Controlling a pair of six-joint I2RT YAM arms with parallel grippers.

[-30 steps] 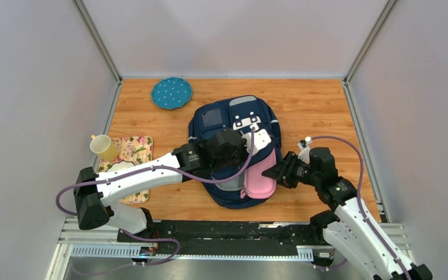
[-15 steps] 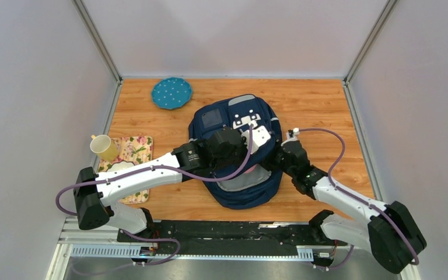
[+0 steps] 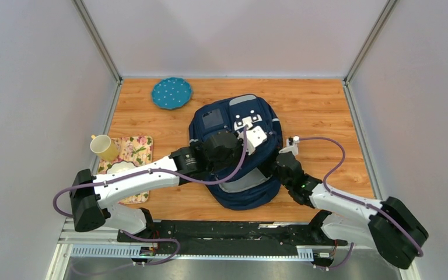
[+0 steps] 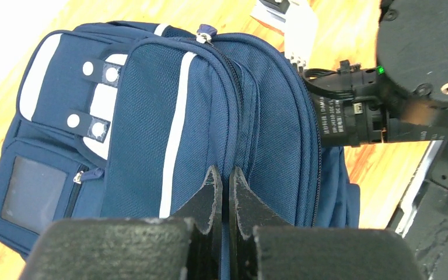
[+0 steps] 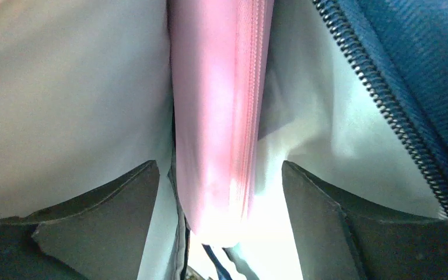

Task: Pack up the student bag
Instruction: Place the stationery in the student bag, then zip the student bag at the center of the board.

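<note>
Found left pincer (image 4: 224, 172) clamped tight on a fold of student bag (image 4: 151, 116) directly ahead, apparently to keep the mouth lifted. Found right pincer (image 5: 219, 167) deep inside, jaws spread, pink pencil case (image 5: 221, 87) standing loose between them against grey lining (image 5: 64, 87).

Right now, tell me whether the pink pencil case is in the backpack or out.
Inside. The right wrist view shows the pencil case between the backpack's grey inner walls, behind its zipper.
</note>
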